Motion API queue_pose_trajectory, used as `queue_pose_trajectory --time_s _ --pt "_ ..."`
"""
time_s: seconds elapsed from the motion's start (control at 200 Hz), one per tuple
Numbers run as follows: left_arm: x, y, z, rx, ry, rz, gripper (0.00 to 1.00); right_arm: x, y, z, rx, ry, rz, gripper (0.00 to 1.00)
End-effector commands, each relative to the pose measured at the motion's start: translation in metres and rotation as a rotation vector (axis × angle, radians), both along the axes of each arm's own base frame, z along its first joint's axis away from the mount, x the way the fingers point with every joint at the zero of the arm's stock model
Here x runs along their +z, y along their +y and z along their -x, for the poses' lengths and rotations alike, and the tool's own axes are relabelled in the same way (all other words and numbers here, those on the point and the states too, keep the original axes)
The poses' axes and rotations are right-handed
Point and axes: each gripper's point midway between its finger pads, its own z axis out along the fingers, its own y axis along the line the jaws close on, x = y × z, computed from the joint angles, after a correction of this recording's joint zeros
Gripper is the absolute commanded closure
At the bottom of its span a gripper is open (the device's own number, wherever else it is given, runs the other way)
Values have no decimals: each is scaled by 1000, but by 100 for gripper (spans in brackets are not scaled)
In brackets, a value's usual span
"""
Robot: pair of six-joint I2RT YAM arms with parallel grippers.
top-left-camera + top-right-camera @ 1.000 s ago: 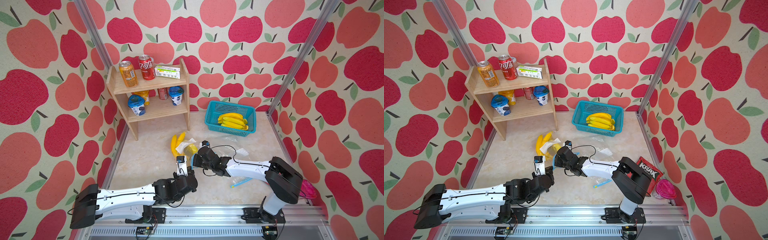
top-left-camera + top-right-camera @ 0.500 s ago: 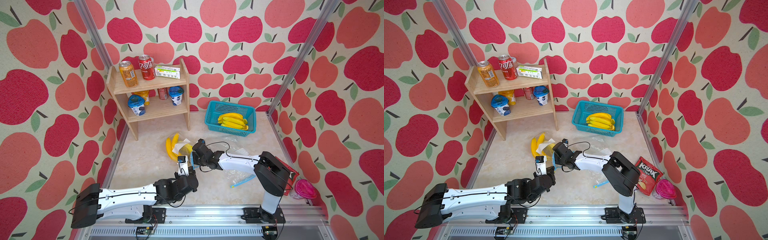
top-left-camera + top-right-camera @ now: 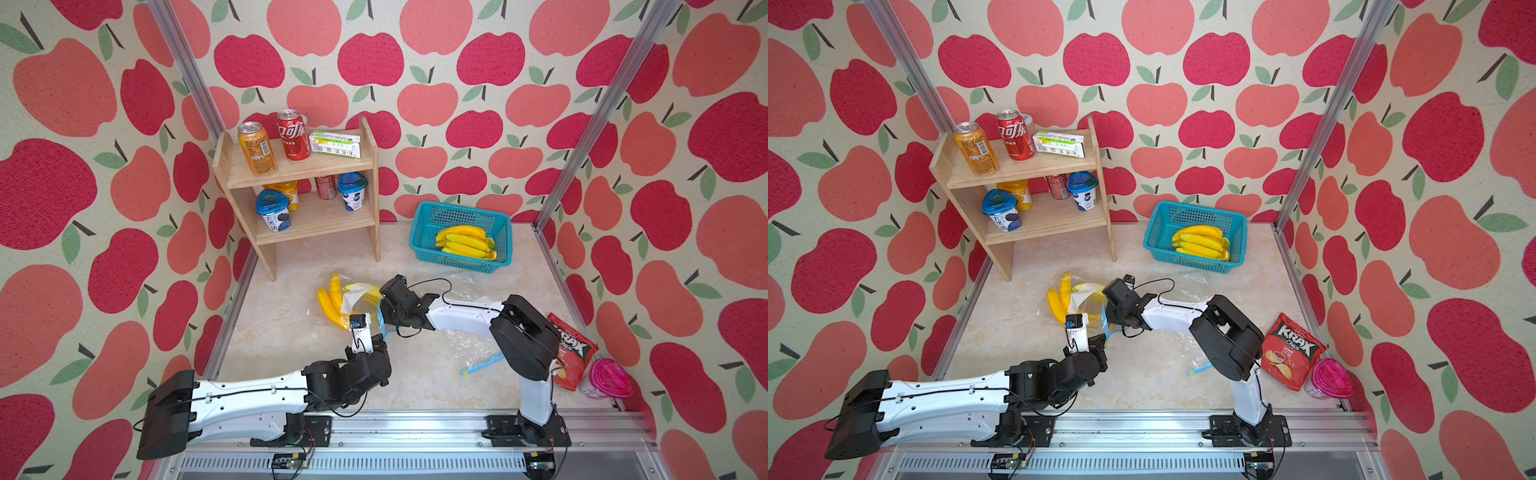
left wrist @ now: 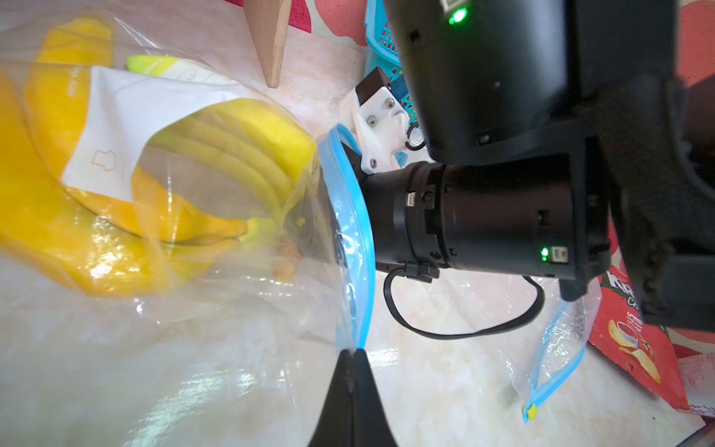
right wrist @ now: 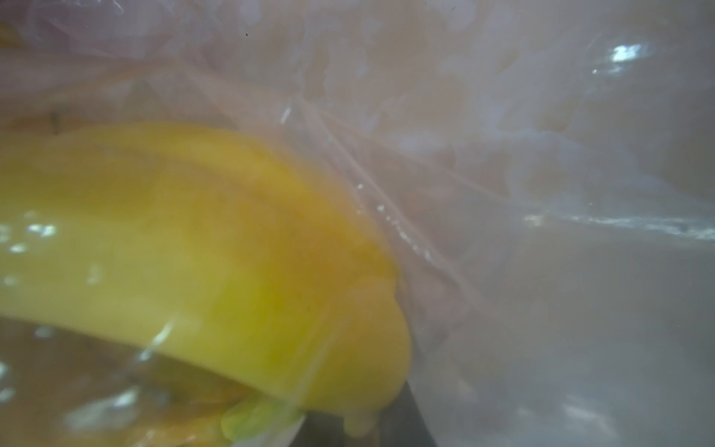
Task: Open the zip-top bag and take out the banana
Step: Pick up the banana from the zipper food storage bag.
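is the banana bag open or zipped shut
Open: in the left wrist view the bag shows its blue zip rim gaping, the right arm pokes in through it, and the left gripper pinches one end.

Right wrist view all out of focus for me: banana just yellow smear behind film of zip-top bag; dark shape at lower edge, can't say what. My right gripper sits inside bag mouth, dim behind blue zip rim; can't judge finger gap. In both top views own wrist blocks it. Of left gripper I see tips only, rest cut by frame edge. Chips bag partly behind right arm. Red can on lower shelf half hidden by upper board. Silver can behind cola can: sliver only. Carton print too small to read.
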Motion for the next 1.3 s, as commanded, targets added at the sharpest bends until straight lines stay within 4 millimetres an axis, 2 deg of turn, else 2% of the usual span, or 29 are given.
queue_pose_trajectory --time_s 0.0,0.13,0.205,0.33,0.455,0.665,0.885,0.99,1.065,1.215,1.29 --pt "-6 15 -2 59 1 -23 100 4 -16 7 17 5 63 91" --pt "-12 18 -5 100 10 -37 100 29 -26 17 102 -12 109 91" --pt "-15 14 -7 119 14 -42 100 41 -37 20 124 -34 164 92" --pt "-21 5 -12 148 16 -72 100 59 -41 28 184 -36 210 91" --pt "-22 16 -16 246 19 -77 100 60 -52 39 220 -11 283 92" --pt "-9 35 -17 321 -8 -60 100 71 -87 56 209 -7 345 95" --pt "-4 51 -16 396 -16 -71 100 80 -118 83 248 39 407 95" --pt "1 58 -16 419 -25 -77 100 89 -132 97 244 48 365 96" --pt "3 61 -16 430 -29 -72 100 103 -140 110 266 47 319 95" --pt "4 65 -16 451 -35 -80 99 122 -181 133 258 68 371 96" --pt "5 66 -17 465 -39 -90 99 128 -183 144 302 72 328 96"
